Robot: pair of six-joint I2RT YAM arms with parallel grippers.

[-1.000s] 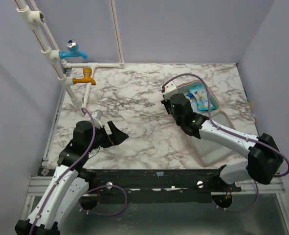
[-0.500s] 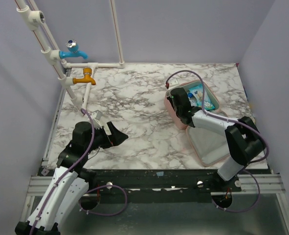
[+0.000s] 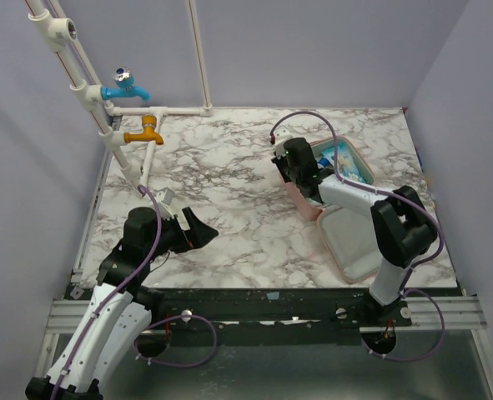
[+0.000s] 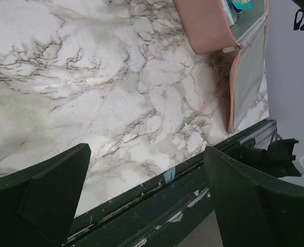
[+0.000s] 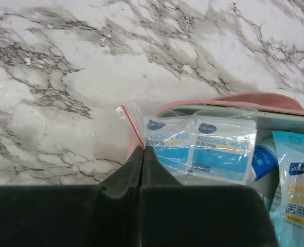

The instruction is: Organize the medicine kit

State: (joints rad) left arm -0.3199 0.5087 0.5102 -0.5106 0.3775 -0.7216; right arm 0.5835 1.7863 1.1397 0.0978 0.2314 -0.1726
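The pink medicine kit point(image 3: 308, 206) lies open on the right of the marble table, its pale grey-white lid half point(image 3: 356, 237) nearer to me. The far half holds blue-white sachets point(image 3: 339, 163). My right gripper point(image 3: 289, 163) is at the kit's far-left corner. In the right wrist view it point(image 5: 143, 149) is shut on the edge of a clear zip bag of alcohol wipes point(image 5: 199, 148) that lies over the kit's pink rim point(image 5: 254, 99). My left gripper point(image 3: 204, 230) is open and empty over the near left of the table. Its view shows the kit point(image 4: 203, 25) far off.
White pipes with a blue tap point(image 3: 125, 86) and an orange tap point(image 3: 144, 131) stand at the back left. The table's black front rail point(image 4: 167, 190) runs under my left gripper. Purple walls close the back and sides.
My right gripper has moved toward the back left along the kit's edge and its arm has folded in. The left arm has not moved.
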